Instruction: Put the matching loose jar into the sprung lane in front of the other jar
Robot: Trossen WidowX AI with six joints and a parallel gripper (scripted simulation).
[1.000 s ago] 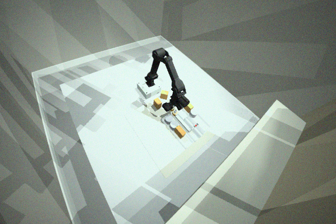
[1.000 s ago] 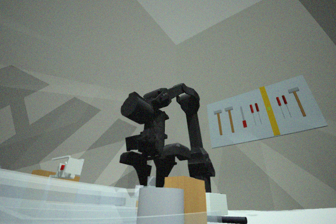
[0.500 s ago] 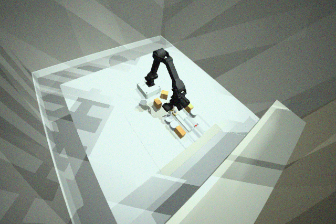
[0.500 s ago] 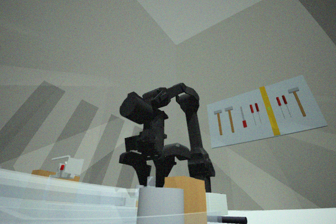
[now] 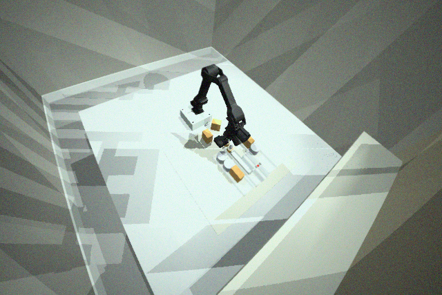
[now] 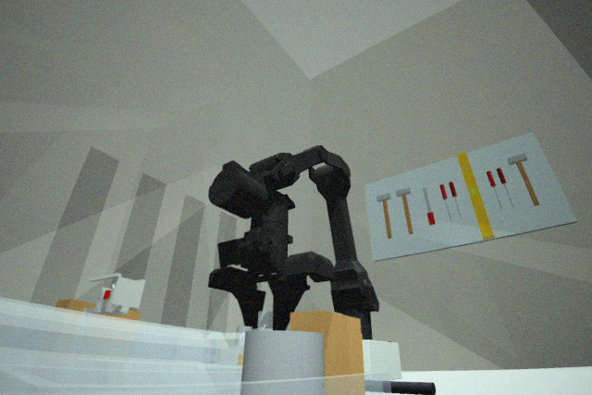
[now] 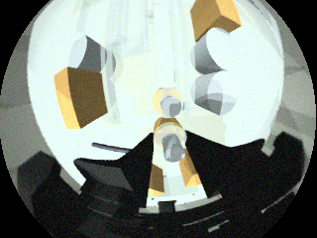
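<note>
Amber, grey-capped jar [image 7: 173, 141] sat clamped in the jaws of the gripper [image 7: 170, 175], just in front of the matching jar [image 7: 166, 102] at the mouth of the sprung lane [image 7: 142, 34]. Best approach: keep it upright and centred, push the row back slowly, release only once behind the front stop.

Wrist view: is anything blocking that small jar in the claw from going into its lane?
Only the matching jar standing just ahead of the held jar in the gripper; it is meant to be pushed back along the lane. The orange blocks and grey cylinders sit off to both sides.
</note>
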